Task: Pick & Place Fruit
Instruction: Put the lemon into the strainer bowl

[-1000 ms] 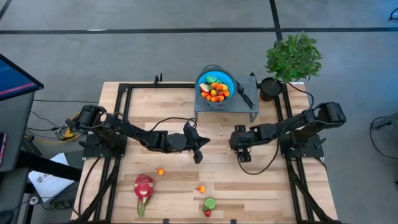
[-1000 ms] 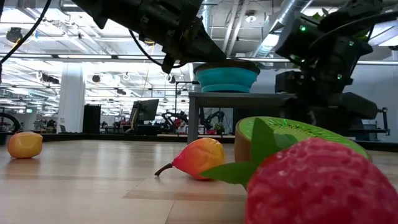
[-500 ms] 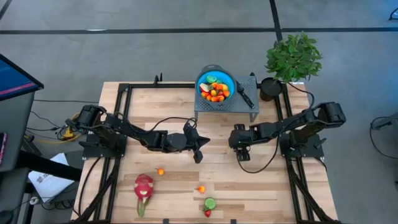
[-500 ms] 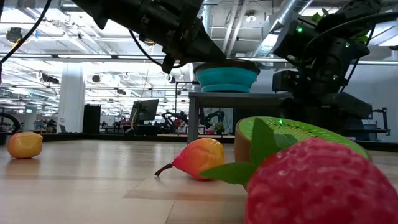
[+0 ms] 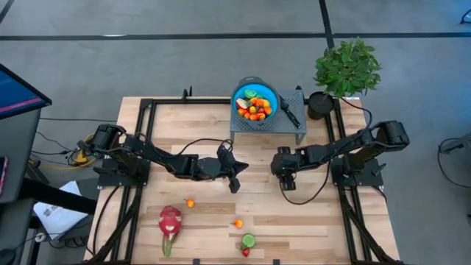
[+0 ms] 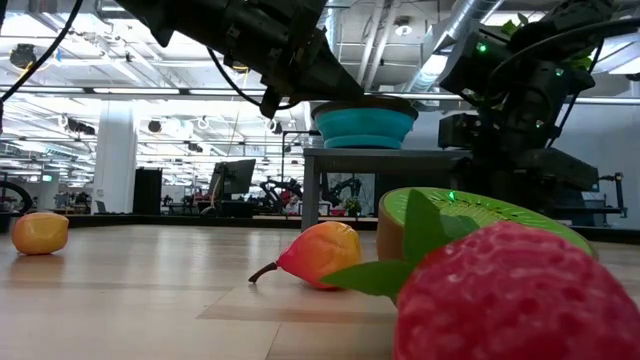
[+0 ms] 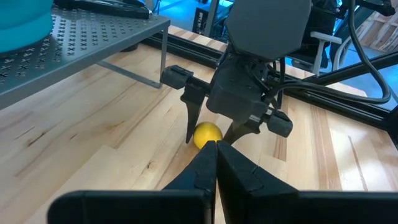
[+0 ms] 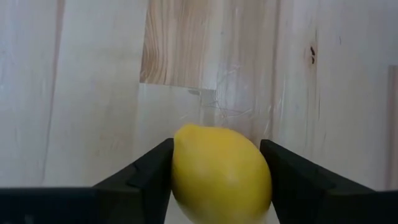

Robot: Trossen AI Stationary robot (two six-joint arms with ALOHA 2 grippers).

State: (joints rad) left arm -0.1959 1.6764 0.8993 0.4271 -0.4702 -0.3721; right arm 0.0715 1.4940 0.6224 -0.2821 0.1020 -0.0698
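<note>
A yellow lemon [image 8: 221, 171] lies on the wooden table [image 5: 206, 132], right of centre. My right gripper [image 7: 210, 138] points steeply down over it, one finger on each side. My left gripper [image 5: 234, 185] is shut and empty, held above mid-table, aimed at the lemon [image 7: 207, 134]. More fruit lies near the front edge: a pink dragon fruit [image 5: 169, 221], two small orange fruits [image 5: 190, 202] [image 5: 238, 223], a green kiwi half [image 5: 249, 240] and a strawberry [image 6: 510, 300]. A blue bowl [image 5: 274, 94] holds several fruits. My right gripper has the lemon between its two fingers, one finger [image 8: 149, 171] on each of the lemon's opposite sides [image 8: 180, 155]. The fingers come from above, slanting down. The lemon's underside rests on the table.
The bowl stands on a grey perforated stand [image 5: 283, 126] at the far middle, with a black-handled knife [image 5: 288, 110] beside it. A potted plant [image 5: 346, 66] is at the far right corner. Black frame rails [image 5: 143, 147] run along the table's sides.
</note>
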